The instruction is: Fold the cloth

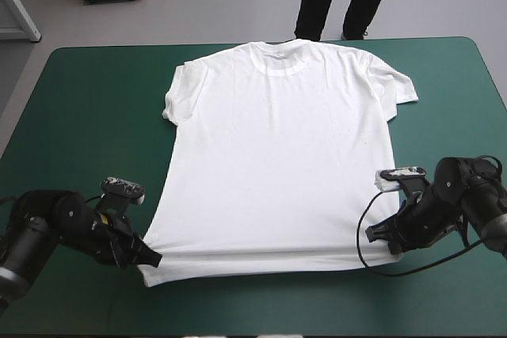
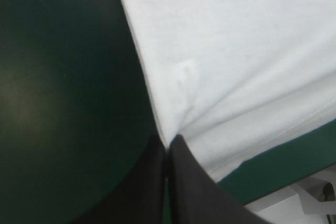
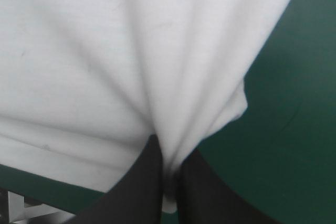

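Observation:
The white T-shirt (image 1: 277,164) lies spread out on the teal-green cover (image 1: 87,132), collar toward the far edge, hem held up off the cover toward the near edge. My left gripper (image 1: 150,258) is low at the hem's left corner, shut on the T-shirt; in the left wrist view its black fingers (image 2: 152,182) meet in a point with the T-shirt (image 2: 236,51) pinched at their tips. My right gripper (image 1: 371,235) sits at the hem's right corner, shut on the T-shirt; in the right wrist view the T-shirt (image 3: 131,51) gathers in folds between the fingers (image 3: 139,187).
Bare teal-green cover runs along both sides of the shirt and in a strip in front of the hem (image 1: 261,298). The shirt's collar reaches close to the table's far edge (image 1: 277,43).

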Available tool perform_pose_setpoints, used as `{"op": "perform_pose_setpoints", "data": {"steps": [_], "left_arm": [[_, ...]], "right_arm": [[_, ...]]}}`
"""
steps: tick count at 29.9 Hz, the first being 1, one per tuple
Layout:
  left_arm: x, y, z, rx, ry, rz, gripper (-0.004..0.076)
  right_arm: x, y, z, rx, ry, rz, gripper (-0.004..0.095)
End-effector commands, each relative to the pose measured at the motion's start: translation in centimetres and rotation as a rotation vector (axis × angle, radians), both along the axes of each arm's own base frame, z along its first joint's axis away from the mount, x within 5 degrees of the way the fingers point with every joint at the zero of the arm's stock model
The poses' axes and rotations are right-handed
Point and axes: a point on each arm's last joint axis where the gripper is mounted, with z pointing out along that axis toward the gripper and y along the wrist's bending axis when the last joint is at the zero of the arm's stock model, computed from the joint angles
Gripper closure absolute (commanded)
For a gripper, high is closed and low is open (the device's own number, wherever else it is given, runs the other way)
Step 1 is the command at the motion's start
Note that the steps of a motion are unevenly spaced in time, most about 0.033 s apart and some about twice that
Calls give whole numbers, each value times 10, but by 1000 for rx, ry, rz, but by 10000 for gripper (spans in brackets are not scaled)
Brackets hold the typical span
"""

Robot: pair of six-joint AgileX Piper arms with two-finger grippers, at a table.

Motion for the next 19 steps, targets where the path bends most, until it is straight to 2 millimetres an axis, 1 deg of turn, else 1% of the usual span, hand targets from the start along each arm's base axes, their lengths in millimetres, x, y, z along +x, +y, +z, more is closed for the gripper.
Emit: {"op": "perform_pose_setpoints", "data": {"steps": [1,7,9,11,12,15,18,19], "left_arm": [[-21,4,2,4,23,-1,746],[-25,4,1,-5,23,-1,745],[-26,3,0,-9,25,0,745],[-26,3,0,-11,26,0,728],[-26,3,0,-12,26,0,714],[-26,3,0,-19,27,1,633],[-26,0,1,-46,33,4,518],[-26,-1,2,-59,33,5,463]], "right_arm": [[-15,-3,0,-11,22,15,925],[-33,-4,-15,-7,76,12,924],[-37,-5,-15,-5,69,14,913],[-41,-5,-11,1,45,13,867],[-42,-5,-9,4,33,12,836],[-47,-4,-3,29,-1,2,658],[-52,-4,2,37,-32,-7,437],[-53,-4,4,36,-43,-16,372]]}}
